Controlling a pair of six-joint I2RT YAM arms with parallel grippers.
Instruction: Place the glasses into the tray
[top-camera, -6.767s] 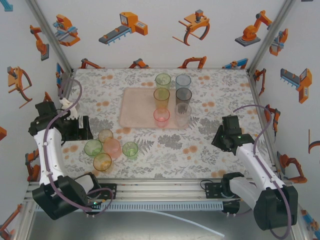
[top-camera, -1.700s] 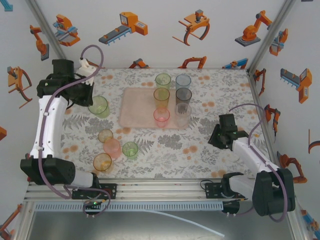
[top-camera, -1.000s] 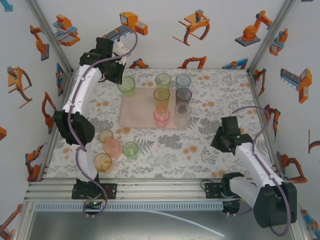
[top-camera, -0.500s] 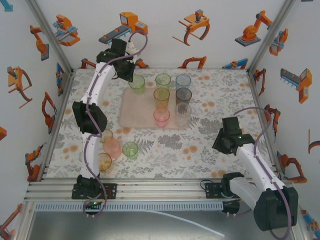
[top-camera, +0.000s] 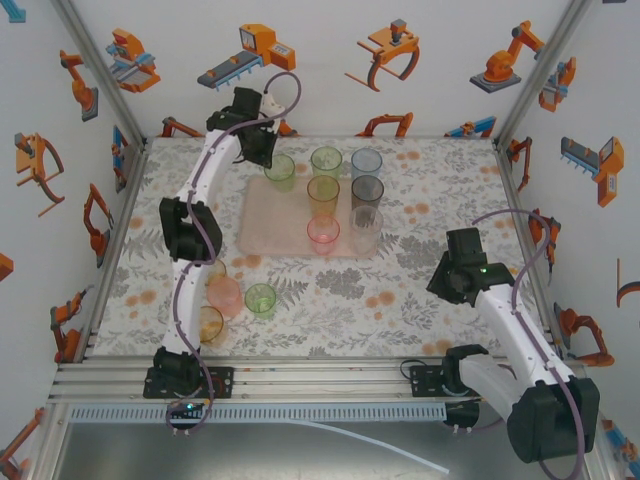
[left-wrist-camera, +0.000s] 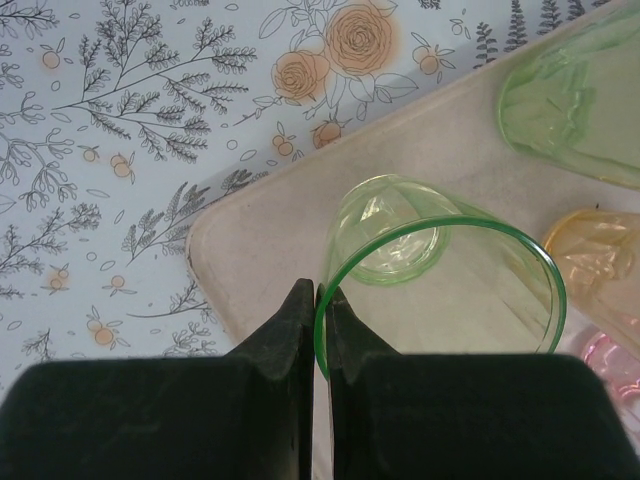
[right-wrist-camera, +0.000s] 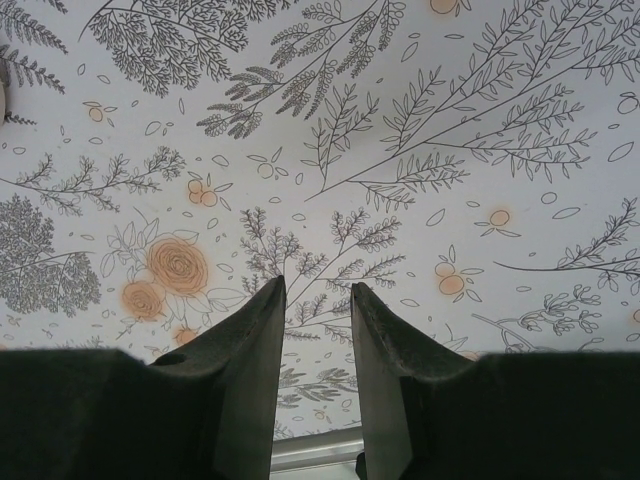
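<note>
My left gripper (top-camera: 270, 152) is shut on the rim of a green glass (top-camera: 280, 172), which is upright over the far left corner of the pale pink tray (top-camera: 272, 222). In the left wrist view the fingertips (left-wrist-camera: 300, 300) pinch the green rim of that glass (left-wrist-camera: 440, 262), with the tray (left-wrist-camera: 260, 250) beneath it. Several glasses stand in the tray's right half: green (top-camera: 326, 161), pale blue (top-camera: 366, 162), amber (top-camera: 323, 192), grey (top-camera: 367, 190), pink (top-camera: 323, 234) and clear (top-camera: 364, 229). My right gripper (right-wrist-camera: 318, 286) hangs open over bare tabletop, holding nothing.
More glasses stand on the floral tabletop at the near left: pink (top-camera: 224, 295), green (top-camera: 260, 300) and orange (top-camera: 207, 324). The left arm (top-camera: 190, 230) stretches over them. The right arm (top-camera: 470, 275) sits at the near right. The tray's left half is bare.
The left arm has carried the green glass to the right, from beyond the tray's left edge to over its far left corner. The right arm has barely shifted.
</note>
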